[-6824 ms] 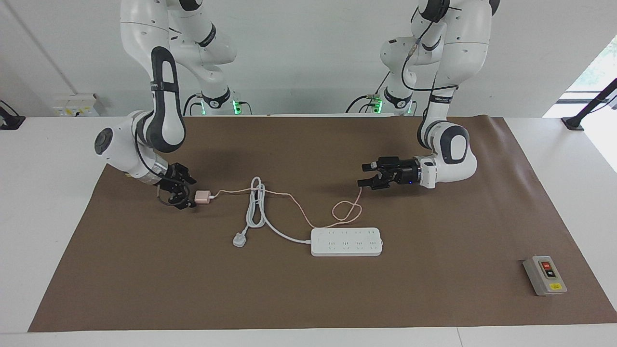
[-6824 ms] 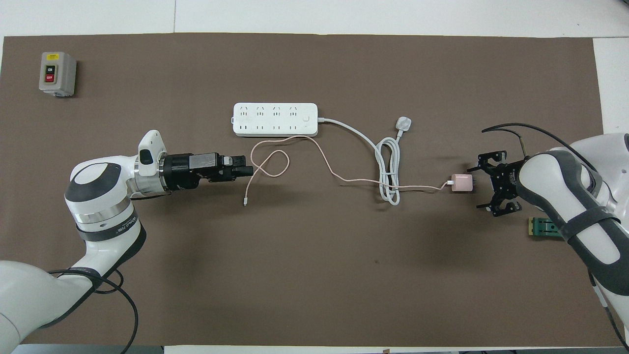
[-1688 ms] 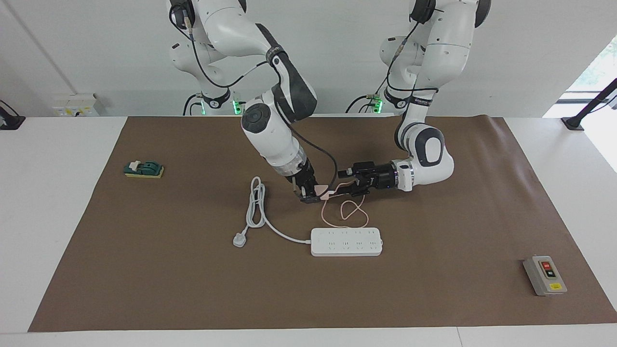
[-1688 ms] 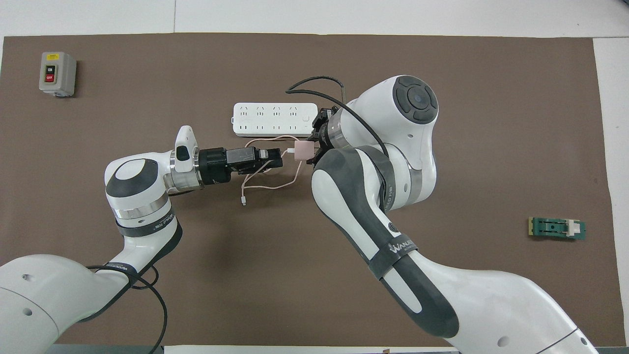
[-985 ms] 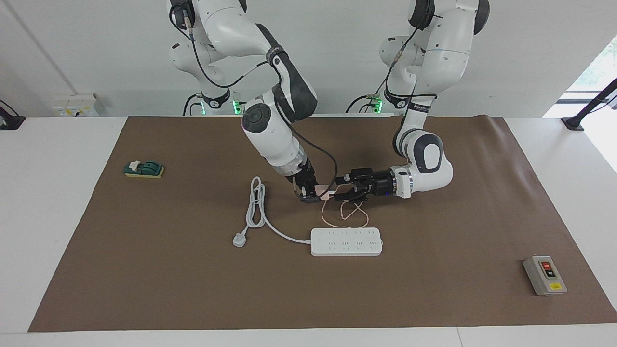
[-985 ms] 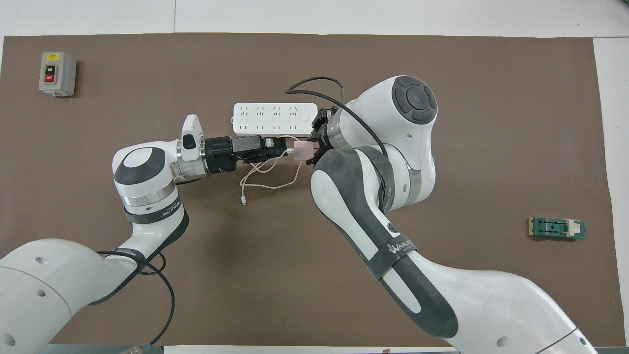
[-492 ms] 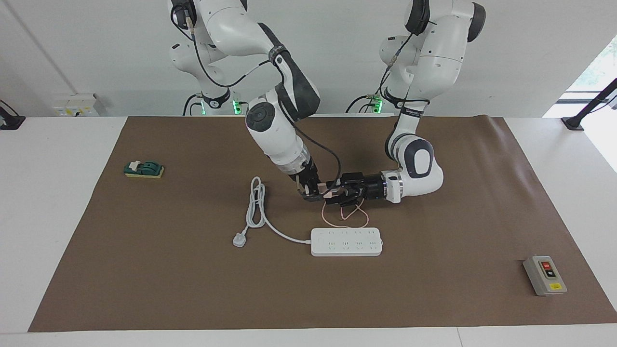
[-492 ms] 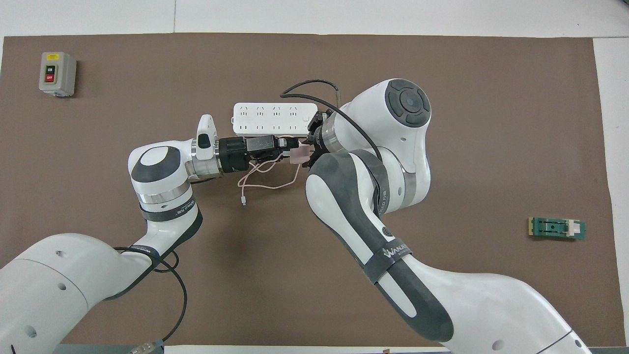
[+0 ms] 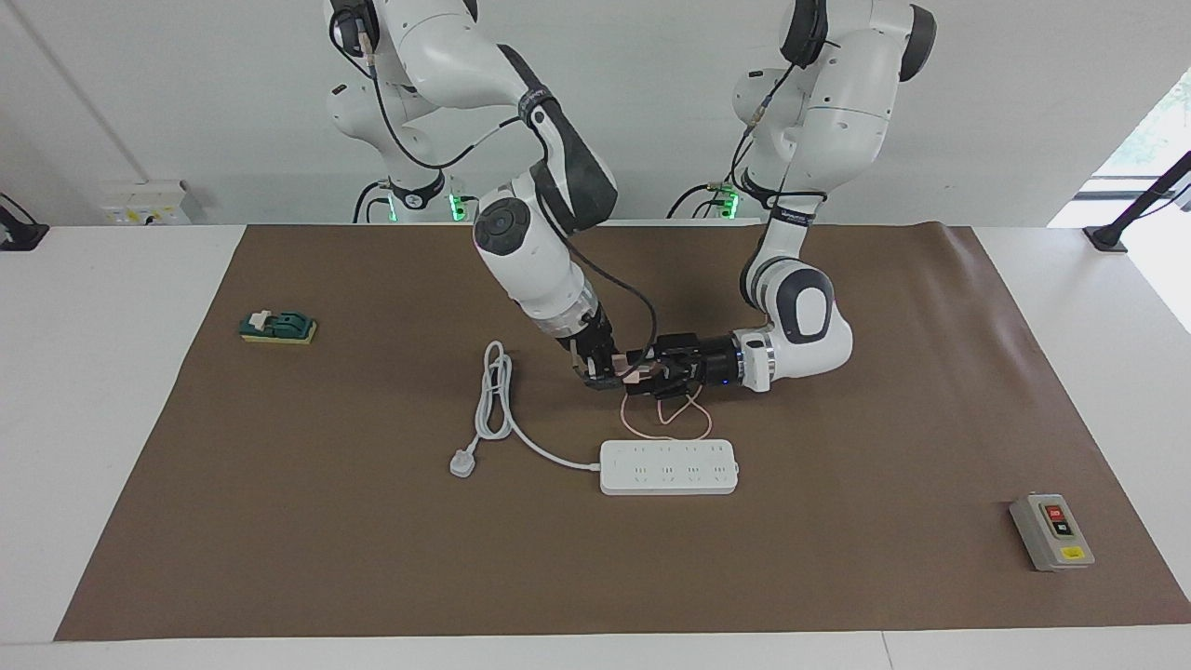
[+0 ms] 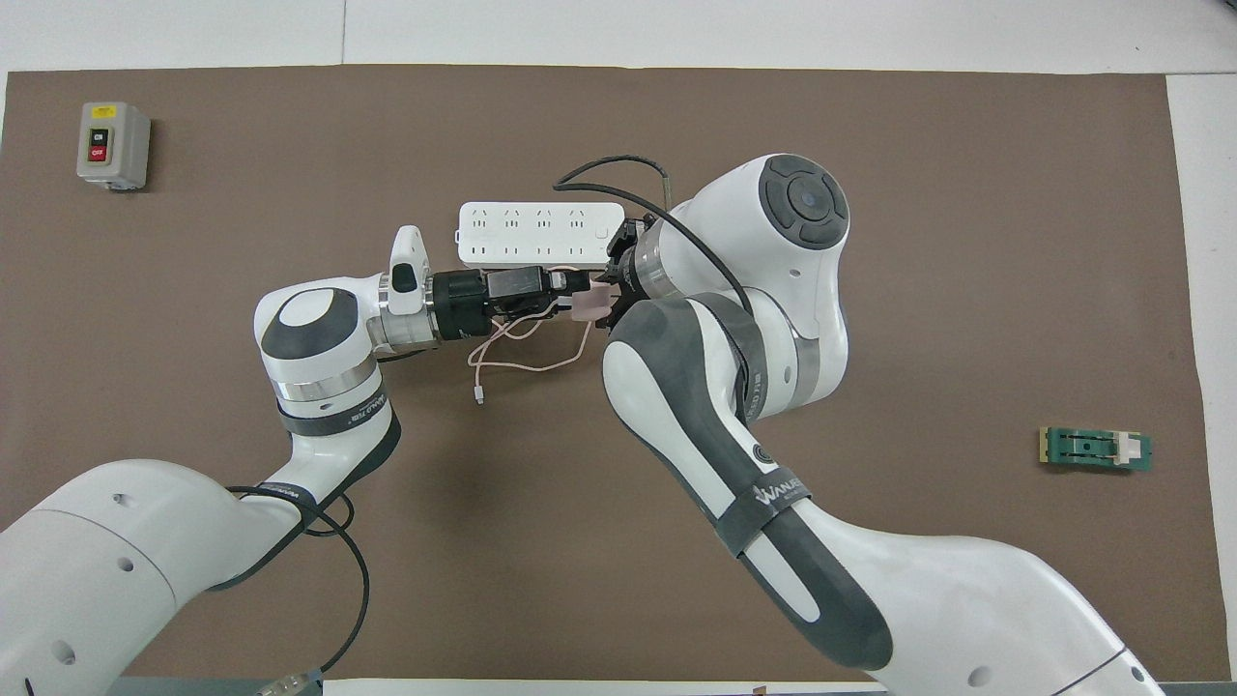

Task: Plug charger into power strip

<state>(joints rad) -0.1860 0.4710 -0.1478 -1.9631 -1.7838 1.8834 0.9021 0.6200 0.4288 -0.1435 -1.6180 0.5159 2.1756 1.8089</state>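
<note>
The right end effector (image 9: 607,371) is clamped on the small pale-pink cube charger (image 10: 588,306), up over the table (image 9: 837,577) above its thin pink cable (image 9: 666,423), near the long white power strip (image 9: 668,467). The left end effector (image 9: 645,377) stands wide at the charger. If the right lets go before the left closes, the charger drops, to my eye.

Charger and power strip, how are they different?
The charger is a small pink cube; the power strip is a long white bar. The charger is held in the air by the right gripper; the power strip lies flat on the mat. The charger's cable is thin and pink; the power strip's cord is thick and white. Both have cords.
</note>
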